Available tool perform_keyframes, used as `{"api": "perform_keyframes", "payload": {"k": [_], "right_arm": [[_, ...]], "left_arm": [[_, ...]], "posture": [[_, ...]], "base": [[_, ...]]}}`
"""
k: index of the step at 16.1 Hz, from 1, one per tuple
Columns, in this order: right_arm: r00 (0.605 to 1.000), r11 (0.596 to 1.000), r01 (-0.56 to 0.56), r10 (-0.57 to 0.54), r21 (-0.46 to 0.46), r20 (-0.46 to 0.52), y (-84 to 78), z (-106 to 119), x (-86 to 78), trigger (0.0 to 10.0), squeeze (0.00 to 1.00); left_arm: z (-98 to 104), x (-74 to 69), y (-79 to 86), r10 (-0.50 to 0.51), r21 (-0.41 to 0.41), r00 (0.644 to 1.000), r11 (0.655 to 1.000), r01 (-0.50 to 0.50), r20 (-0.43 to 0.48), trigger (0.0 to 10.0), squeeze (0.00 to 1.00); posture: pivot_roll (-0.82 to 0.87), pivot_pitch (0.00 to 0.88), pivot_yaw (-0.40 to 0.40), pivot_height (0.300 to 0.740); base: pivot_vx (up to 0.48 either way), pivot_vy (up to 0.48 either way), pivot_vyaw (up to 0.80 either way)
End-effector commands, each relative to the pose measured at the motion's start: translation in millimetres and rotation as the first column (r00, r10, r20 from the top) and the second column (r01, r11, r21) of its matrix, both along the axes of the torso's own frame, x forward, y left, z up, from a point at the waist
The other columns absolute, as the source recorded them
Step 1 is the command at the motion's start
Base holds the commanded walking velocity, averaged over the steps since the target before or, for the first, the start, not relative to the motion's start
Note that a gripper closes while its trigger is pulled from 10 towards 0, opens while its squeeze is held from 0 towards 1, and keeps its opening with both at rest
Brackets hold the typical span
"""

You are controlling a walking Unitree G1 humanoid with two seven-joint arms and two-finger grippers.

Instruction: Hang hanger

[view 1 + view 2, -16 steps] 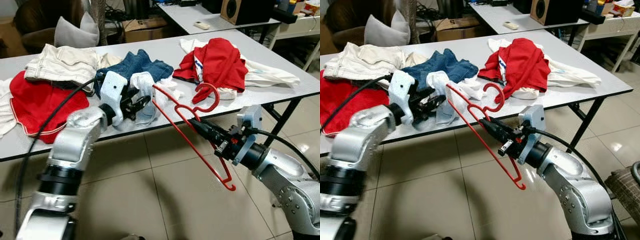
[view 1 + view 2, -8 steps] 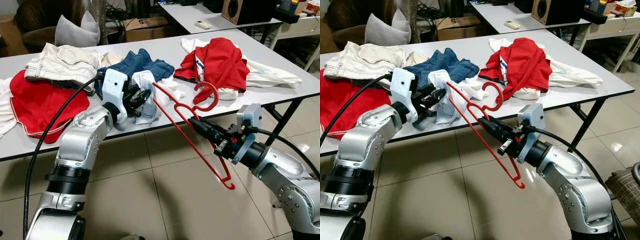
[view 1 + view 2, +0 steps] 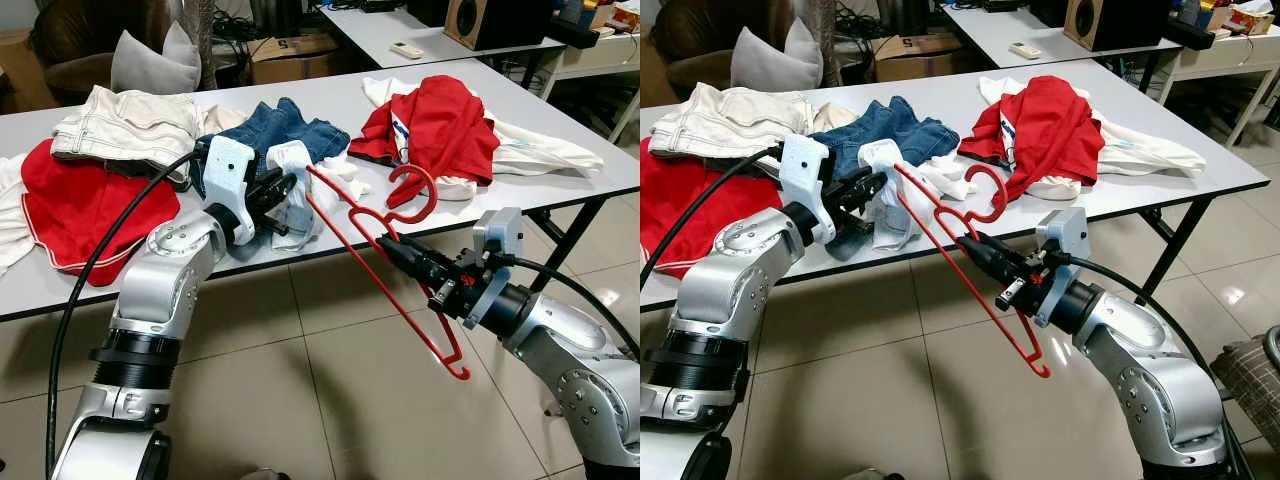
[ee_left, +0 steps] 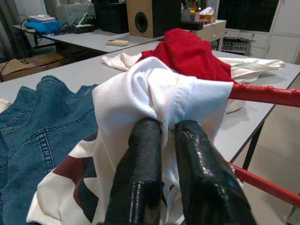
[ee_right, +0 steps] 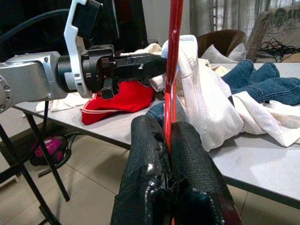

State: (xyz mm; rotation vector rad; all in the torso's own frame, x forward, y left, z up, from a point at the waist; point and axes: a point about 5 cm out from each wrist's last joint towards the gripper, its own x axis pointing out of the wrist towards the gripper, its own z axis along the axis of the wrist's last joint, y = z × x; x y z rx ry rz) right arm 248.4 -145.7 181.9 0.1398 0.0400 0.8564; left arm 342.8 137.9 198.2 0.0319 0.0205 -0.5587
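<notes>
My right gripper (image 3: 395, 248) is shut on a red plastic hanger (image 5: 174, 56), holding it tilted in front of the table edge with its hook (image 3: 434, 195) toward the table. The hanger's upper end sits at a white garment (image 3: 290, 205) with a dark red print, which lies partly on the table. My left gripper (image 3: 290, 183) is shut on a bunched fold of that white garment (image 4: 154, 89), right beside the hanger's red bar (image 4: 267, 95). Both grippers' fingers (image 5: 145, 154) are pressed together.
The grey table (image 3: 560, 190) carries blue jeans (image 3: 285, 125), a red shirt over white cloth (image 3: 440, 125), cream trousers (image 3: 125, 125) and a red garment (image 3: 80, 210). A table leg (image 3: 565, 245) stands near my right arm. Tiled floor lies below. Another table with a speaker (image 3: 490, 20) stands behind.
My left gripper has barely moved, and the white garment is still beside the hanger's upper end. The right arm and hanger have barely moved.
</notes>
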Motion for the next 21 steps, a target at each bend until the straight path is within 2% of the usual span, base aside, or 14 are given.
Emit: {"api": "perform_keyframes", "payload": {"k": [1, 4, 7, 11, 13, 18, 21], "right_arm": [[0.999, 1.000, -0.011, 0.011, -0.005, 0.030, 1.3, 5.1, 3.0, 0.0, 0.00], [1.000, 1.000, 0.002, -0.002, -0.007, 0.029, 0.3, 3.6, 2.9, 0.0, 0.00], [0.999, 0.997, 0.054, -0.054, -0.046, 0.011, -3.9, -1.8, 7.8, 0.0, 0.00], [0.986, 0.981, 0.140, -0.150, -0.133, -0.073, -14.1, -21.1, 12.5, 0.0, 0.00], [0.976, 0.970, 0.181, -0.198, -0.165, -0.090, -20.7, -25.7, 14.2, 0.0, 0.00], [0.968, 0.960, 0.212, -0.233, -0.185, -0.097, -32.6, -27.4, 9.9, 0.0, 0.00], [0.964, 0.955, 0.221, -0.245, -0.199, -0.107, -39.6, -29.2, 6.0, 0.0, 0.00]], "left_arm": [[-0.2, 0.6, 1.7, -0.008, -0.045, 1.000, 0.999, 0.008, -0.009, 0.0, 0.00], [-0.6, -4.8, 1.4, -0.058, -0.144, 0.998, 0.988, 0.053, -0.027, 0.0, 0.00], [-2.2, -7.2, 3.5, -0.059, -0.109, 0.998, 0.992, 0.056, -0.028, 0.0, 0.00], [-1.4, -10.5, 0.2, -0.071, -0.056, 0.997, 0.996, 0.070, -0.020, 0.0, 0.00], [-4.2, -11.2, 3.1, -0.065, 0.008, 0.998, 0.998, 0.066, -0.022, 0.0, 0.00], [-1.9, -9.2, 10.0, -0.043, -0.004, 0.999, 0.999, 0.043, -0.023, 0.0, 0.00], [6.7, -6.3, 10.1, -0.054, -0.053, 0.998, 0.997, 0.054, -0.011, 0.0, 0.00]], "posture": [[-0.20, 0.000, 0.055, 0.740], [-0.20, 0.000, 0.068, 0.740], [-0.18, 0.000, 0.057, 0.740], [-0.18, 0.000, 0.044, 0.740], [-0.18, 0.000, 0.045, 0.740], [-0.19, 0.000, 0.049, 0.740], [-0.19, 0.000, 0.058, 0.740]], "base": [[0.000, 0.000, 0.00], [0.000, 0.000, 0.00], [0.000, 0.000, 0.00], [0.000, 0.000, 0.00], [0.000, 0.000, 0.00], [0.000, 0.000, 0.00], [0.000, 0.000, 0.00]]}}
